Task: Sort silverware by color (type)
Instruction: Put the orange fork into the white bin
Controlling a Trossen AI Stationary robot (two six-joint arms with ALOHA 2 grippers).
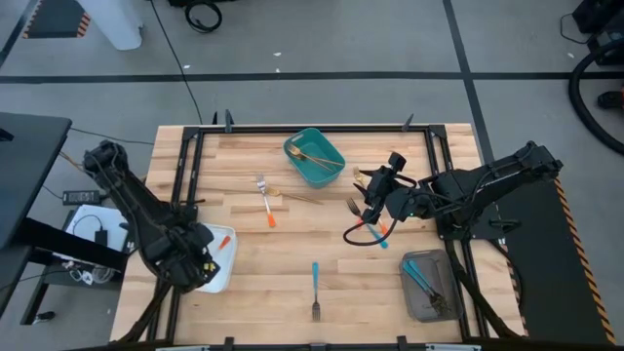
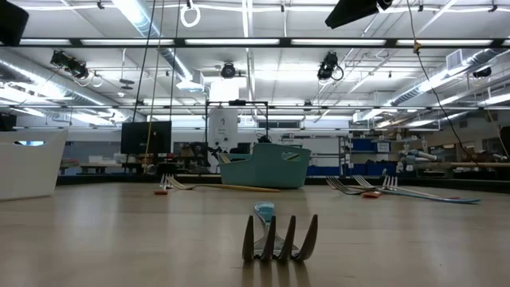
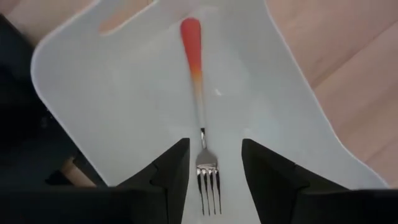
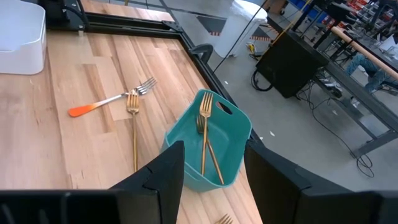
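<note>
My left gripper (image 3: 214, 168) is open over the white tray (image 1: 220, 265) at the table's near left. Its fingers stand on either side of the tines of an orange-handled fork (image 3: 198, 93) that lies flat in the tray. My right gripper (image 4: 211, 165) is open and empty, raised above the table right of centre (image 1: 373, 198). It faces the teal bin (image 4: 208, 146), which holds gold forks (image 4: 204, 134). An orange-handled fork (image 1: 265, 203) and a gold fork (image 1: 295, 197) lie on the wood. A blue-handled fork (image 1: 315, 284) lies near the front edge.
A grey tray (image 1: 430, 284) with blue-handled utensils stands at the near right. A few more forks (image 1: 375, 232) lie under my right arm and its black cable loop. A black frame rail (image 1: 195, 156) borders the table.
</note>
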